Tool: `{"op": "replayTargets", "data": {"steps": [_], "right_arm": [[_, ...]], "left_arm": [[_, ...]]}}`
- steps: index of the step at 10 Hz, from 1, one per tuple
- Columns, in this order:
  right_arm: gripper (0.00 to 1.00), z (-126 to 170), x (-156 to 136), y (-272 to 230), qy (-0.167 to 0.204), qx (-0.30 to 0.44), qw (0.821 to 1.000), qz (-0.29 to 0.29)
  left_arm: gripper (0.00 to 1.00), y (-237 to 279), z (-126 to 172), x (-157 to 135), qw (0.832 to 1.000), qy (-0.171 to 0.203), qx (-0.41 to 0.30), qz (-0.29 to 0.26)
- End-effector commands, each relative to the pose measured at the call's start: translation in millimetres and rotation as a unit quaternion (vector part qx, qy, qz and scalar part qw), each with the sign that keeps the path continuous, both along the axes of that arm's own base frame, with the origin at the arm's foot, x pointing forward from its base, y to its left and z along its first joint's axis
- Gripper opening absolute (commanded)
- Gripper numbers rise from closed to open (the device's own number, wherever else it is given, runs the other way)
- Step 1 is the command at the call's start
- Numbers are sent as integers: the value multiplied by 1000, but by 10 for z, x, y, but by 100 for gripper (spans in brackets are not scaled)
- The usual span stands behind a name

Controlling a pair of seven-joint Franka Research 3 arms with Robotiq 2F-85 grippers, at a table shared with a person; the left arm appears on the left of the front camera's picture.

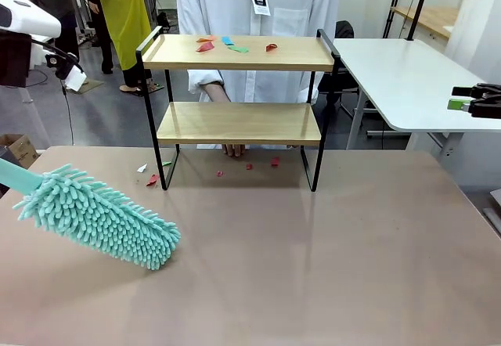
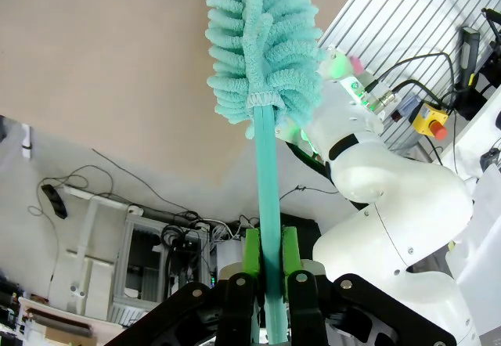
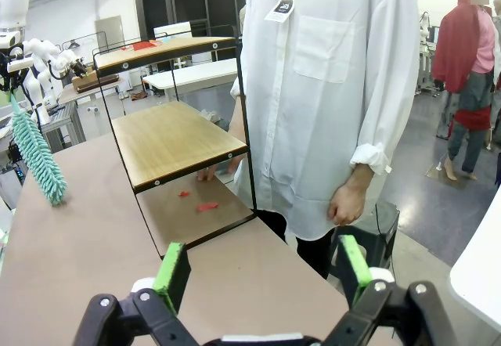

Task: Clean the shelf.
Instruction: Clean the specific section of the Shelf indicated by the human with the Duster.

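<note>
A person (image 1: 258, 9) in a white shirt stood at the far side of the brown table (image 1: 329, 268), right behind the shelf (image 1: 239, 124). One hand (image 1: 232, 150) was down on the table under the low board. A white table (image 1: 407, 72) stood off to the far right. Nothing lay between the shelf and the near edge. At the near left, a fluffy blue-green duster (image 1: 98, 217) hung low over the table with its tip toward the middle. The left claw (image 2: 270, 256) was pressed together on the duster's thin handle (image 2: 268, 174). The right claw (image 3: 262, 272) was spread wide with nothing in it, out past the right edge of the table, well apart from the shelf. The shelf stood at the far middle of the table. It had two light wood boards, one above the other, in a thin black frame with raised rails at the sides. On the top board lay small paper bits (image 1: 227, 45), red, blue and green. More little bits (image 1: 249, 166) lay on the table under the shelf and by its left legs.
</note>
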State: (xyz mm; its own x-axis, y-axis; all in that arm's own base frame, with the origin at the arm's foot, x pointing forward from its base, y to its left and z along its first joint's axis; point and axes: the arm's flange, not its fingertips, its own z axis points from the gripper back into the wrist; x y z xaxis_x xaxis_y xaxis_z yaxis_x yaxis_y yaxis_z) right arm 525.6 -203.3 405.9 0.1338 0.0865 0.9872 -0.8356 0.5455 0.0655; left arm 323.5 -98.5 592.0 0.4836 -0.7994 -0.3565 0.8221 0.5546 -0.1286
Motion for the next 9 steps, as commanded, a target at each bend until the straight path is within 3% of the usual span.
{"op": "replayTargets", "data": {"steps": [1, 5, 7, 9], "right_arm": [[100, 30, 8, 19, -2, -2, 1000, 0], [100, 30, 8, 19, -2, -2, 1000, 0], [100, 30, 8, 19, -2, -2, 1000, 0], [100, 30, 8, 19, -2, -2, 1000, 0]], "left_arm": [[13, 38, -91, 17, 998, -3, -63, -1], [13, -441, -532, -81, 972, -12, -235, 21], [13, -750, -729, -124, 950, -24, -302, 69], [13, -1117, -1034, -190, 929, -8, -356, 99]]}}
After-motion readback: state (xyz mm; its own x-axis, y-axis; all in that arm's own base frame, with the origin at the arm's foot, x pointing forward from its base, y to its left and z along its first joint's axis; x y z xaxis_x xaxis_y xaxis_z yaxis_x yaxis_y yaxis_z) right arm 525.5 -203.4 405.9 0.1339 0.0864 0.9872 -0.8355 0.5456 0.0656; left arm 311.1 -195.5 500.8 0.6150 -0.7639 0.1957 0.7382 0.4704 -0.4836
